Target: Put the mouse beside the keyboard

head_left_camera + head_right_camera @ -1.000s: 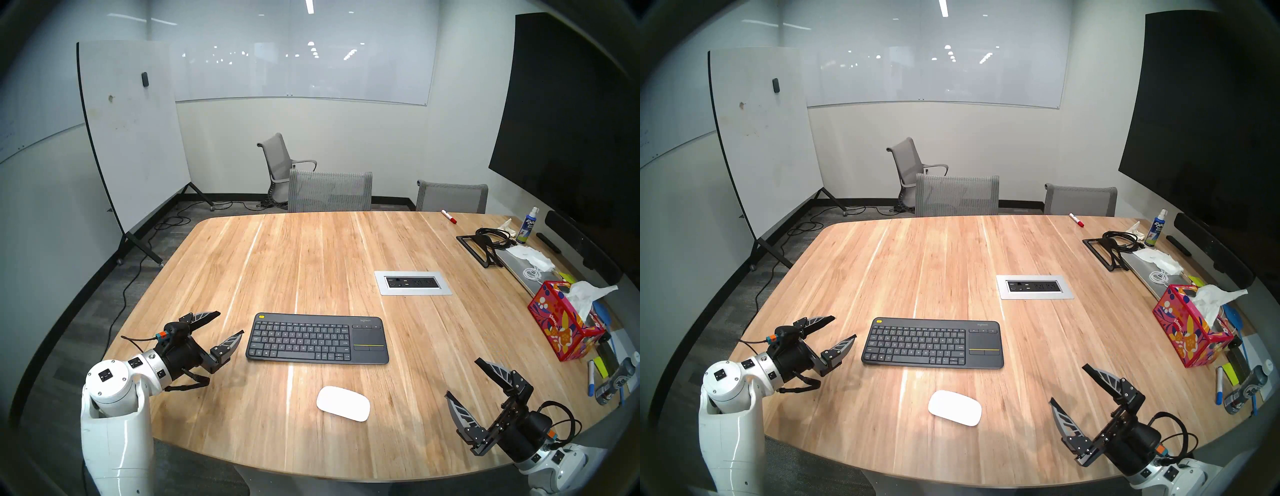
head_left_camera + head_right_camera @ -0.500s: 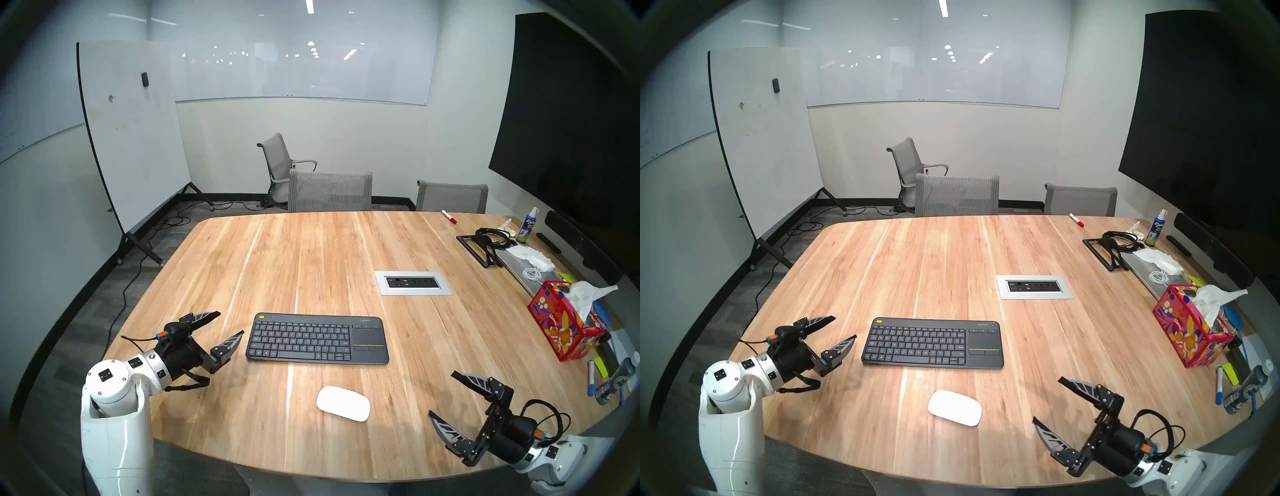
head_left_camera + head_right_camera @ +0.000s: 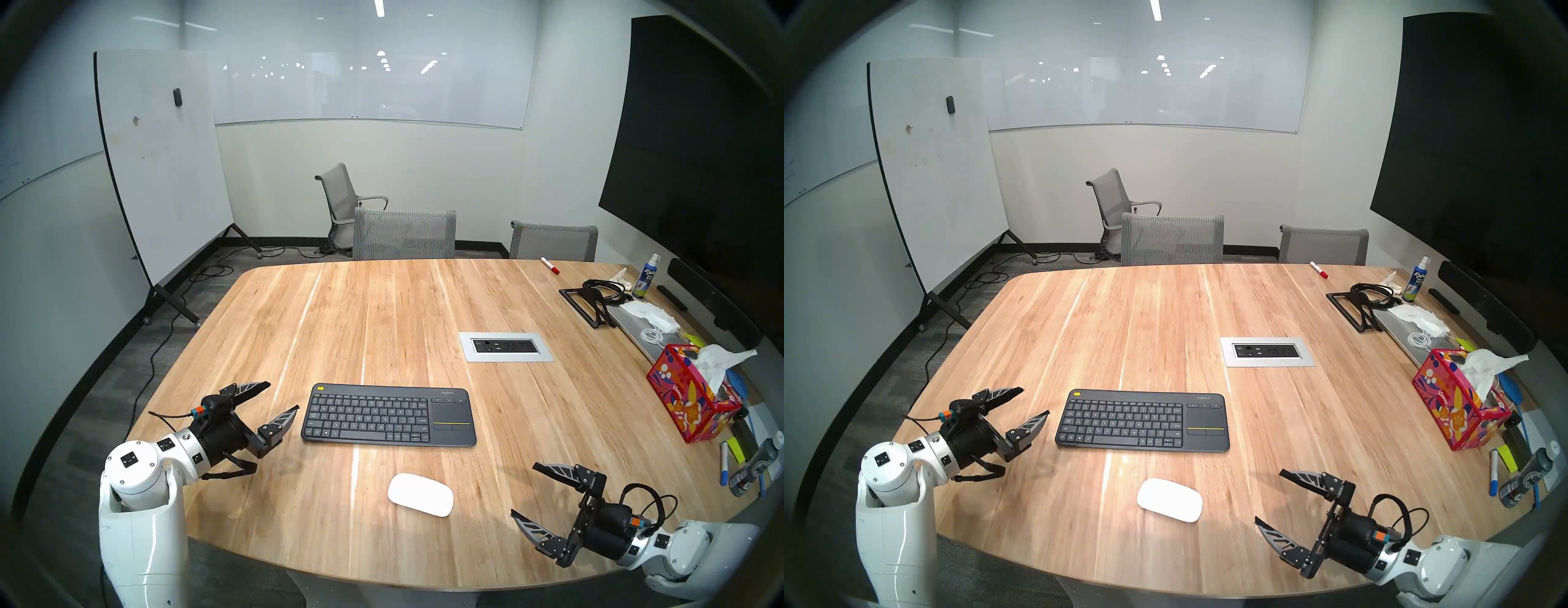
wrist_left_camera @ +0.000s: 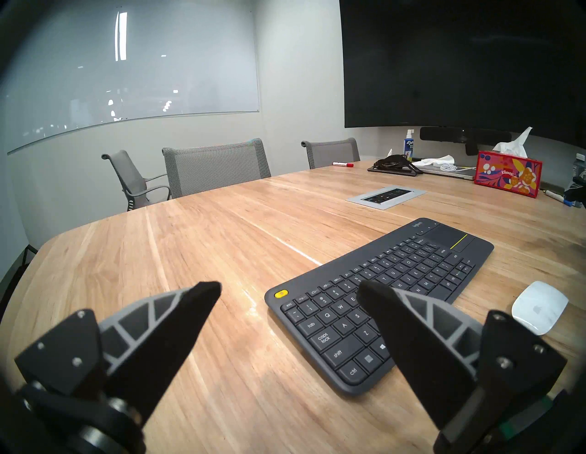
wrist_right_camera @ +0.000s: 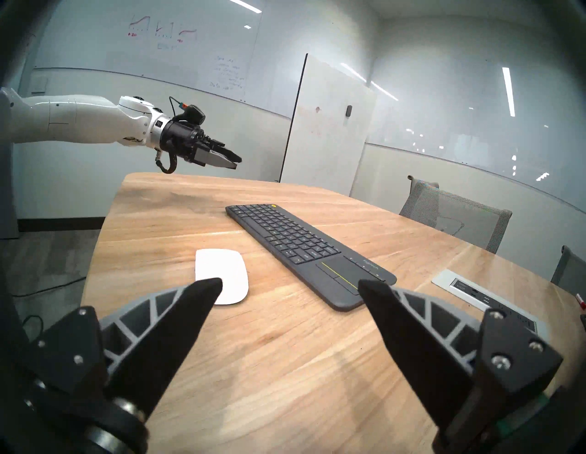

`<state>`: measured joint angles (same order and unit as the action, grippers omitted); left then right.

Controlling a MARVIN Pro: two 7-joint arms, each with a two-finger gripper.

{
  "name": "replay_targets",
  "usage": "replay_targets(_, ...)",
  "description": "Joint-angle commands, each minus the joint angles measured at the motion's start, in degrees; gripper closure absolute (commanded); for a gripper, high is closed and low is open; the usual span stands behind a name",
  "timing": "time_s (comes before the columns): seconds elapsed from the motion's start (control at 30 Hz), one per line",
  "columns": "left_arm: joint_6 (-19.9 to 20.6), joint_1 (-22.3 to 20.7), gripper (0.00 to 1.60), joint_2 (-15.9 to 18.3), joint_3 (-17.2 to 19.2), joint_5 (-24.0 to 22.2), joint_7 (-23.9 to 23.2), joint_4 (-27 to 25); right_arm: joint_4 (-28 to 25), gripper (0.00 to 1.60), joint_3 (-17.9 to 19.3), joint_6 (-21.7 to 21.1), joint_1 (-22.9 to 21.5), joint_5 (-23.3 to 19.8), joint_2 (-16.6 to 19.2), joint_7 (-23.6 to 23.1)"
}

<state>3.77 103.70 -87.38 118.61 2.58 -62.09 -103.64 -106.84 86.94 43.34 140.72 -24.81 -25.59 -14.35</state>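
The glossy white mouse (image 3: 420,494) (image 3: 1169,499) lies on the wooden table in front of the dark grey keyboard (image 3: 388,415) (image 3: 1142,420), nearer the table's front edge. It also shows in the left wrist view (image 4: 540,306) and the right wrist view (image 5: 222,275). The keyboard shows there too (image 4: 380,295) (image 5: 309,250). My right gripper (image 3: 522,489) (image 3: 1268,495) is open and empty, to the right of the mouse, pointing left at it. My left gripper (image 3: 283,395) (image 3: 1034,400) is open and empty, just left of the keyboard.
A silver-framed power outlet panel (image 3: 505,346) sits in the table behind the keyboard. A red tissue box (image 3: 689,399), markers, a can, a laptop stand with cables and a spray bottle (image 3: 645,278) crowd the right edge. Grey chairs (image 3: 404,234) stand at the far side.
My right gripper has swung left and lower toward the mouse, its fingers turning from pointing away and left to pointing more nearly left. The left arm, mouse and keyboard have not moved.
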Motion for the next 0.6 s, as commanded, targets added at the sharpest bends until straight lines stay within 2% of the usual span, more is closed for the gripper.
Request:
replay_targets(0.0,0.0,0.1,0.00,0.0,0.0,0.1,0.0,-1.2,-0.1,0.00,-2.5,-0.4,-6.5,-0.5,0.4,-2.8)
replay_targets(0.27,0.0,0.1,0.00,0.0,0.1,0.1,0.0,-1.2,-0.3,0.00,-5.6,-2.2,-10.6,0.0,-0.3,-5.9)
replay_targets(0.57,0.0,0.0,0.00,0.0,0.1,0.1,0.0,-1.2,0.0,0.00,-9.8,-6.3,-16.9,0.0,-3.0,-8.8)
